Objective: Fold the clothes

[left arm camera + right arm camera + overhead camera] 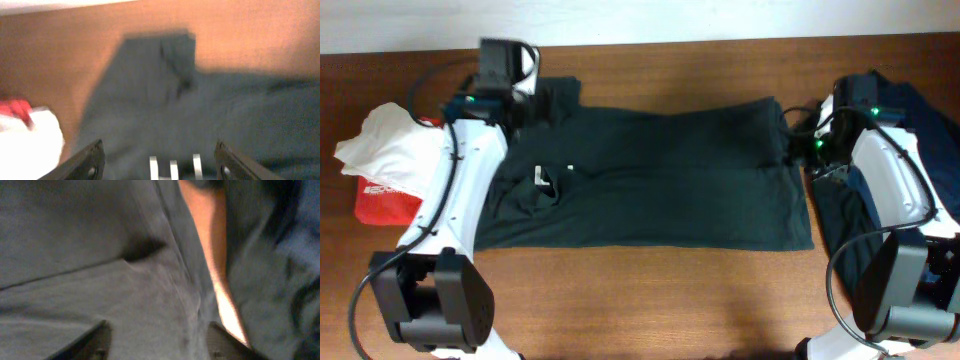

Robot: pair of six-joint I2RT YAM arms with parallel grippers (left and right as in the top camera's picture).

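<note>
Large black cloth T-shirt [650, 175] spread flat for folding — left gripper [160, 155], right gripper [157, 335] both unclenched, empty, over its ends

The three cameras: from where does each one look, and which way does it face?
Overhead: fixed above the table, facing straight down on the black T-shirt; the left arm and the right arm show.
Left wrist: on the left arm, facing down past the open left gripper at the T-shirt's sleeve and the white cloth.
Right wrist: on the right arm, facing down past the open right gripper at the T-shirt's edge and the navy garment.
Shared: all three show the black T-shirt.
</note>
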